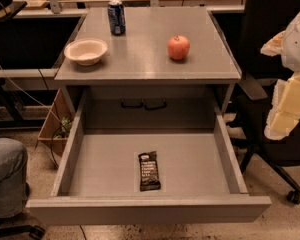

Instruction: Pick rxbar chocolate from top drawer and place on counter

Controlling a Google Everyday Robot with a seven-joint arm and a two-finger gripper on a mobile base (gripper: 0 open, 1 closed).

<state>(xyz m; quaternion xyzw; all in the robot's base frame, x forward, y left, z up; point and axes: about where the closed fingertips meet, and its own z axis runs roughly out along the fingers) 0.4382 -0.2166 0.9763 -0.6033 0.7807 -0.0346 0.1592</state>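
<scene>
The rxbar chocolate [149, 171] lies flat on the bottom of the open top drawer [190, 159], near its front panel and a little left of the middle. The counter [140, 54] is the grey table top above the drawer. My gripper [286, 106] hangs at the right edge of the view, white and pale yellow, outside the drawer's right wall and well above its floor. It is far from the bar and holds nothing that I can see.
On the counter stand a blue soda can [116, 17] at the back, a white bowl [86, 51] at the left and a red apple [178, 47] at the right. A black office chair [270, 149] stands right of the drawer. A person's knee [5, 176] is at the left.
</scene>
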